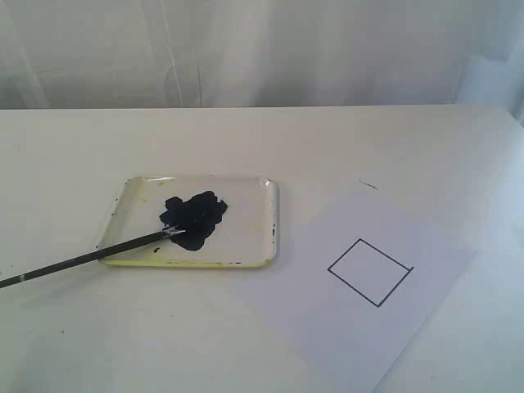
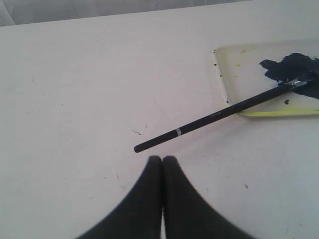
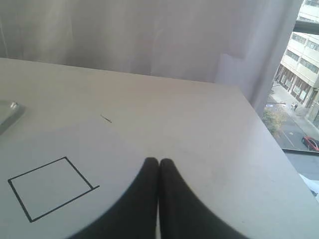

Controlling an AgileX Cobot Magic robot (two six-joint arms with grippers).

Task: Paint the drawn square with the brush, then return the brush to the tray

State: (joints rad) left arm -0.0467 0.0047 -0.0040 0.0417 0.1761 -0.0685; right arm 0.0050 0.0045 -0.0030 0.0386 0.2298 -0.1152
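Note:
The tray (image 1: 254,225) lies left of centre on the table, with a dark paint blotch (image 1: 195,214) inside. The brush (image 1: 82,259) rests with its tip in the blotch and its thin black handle slanting over the tray rim onto the table. On a white paper sheet to the right is the drawn square (image 1: 370,272), its inside white. My left gripper (image 2: 162,159) is shut and empty, just short of the brush's (image 2: 214,117) handle end. My right gripper (image 3: 159,162) is shut and empty, beside the square (image 3: 50,188). Neither gripper shows in the exterior view.
The white paper sheet (image 1: 426,327) reaches the table's front right. A small dark mark (image 1: 368,184) lies behind it. A pale curtain (image 1: 262,49) hangs behind the table. The table's right edge (image 3: 279,149) borders a window.

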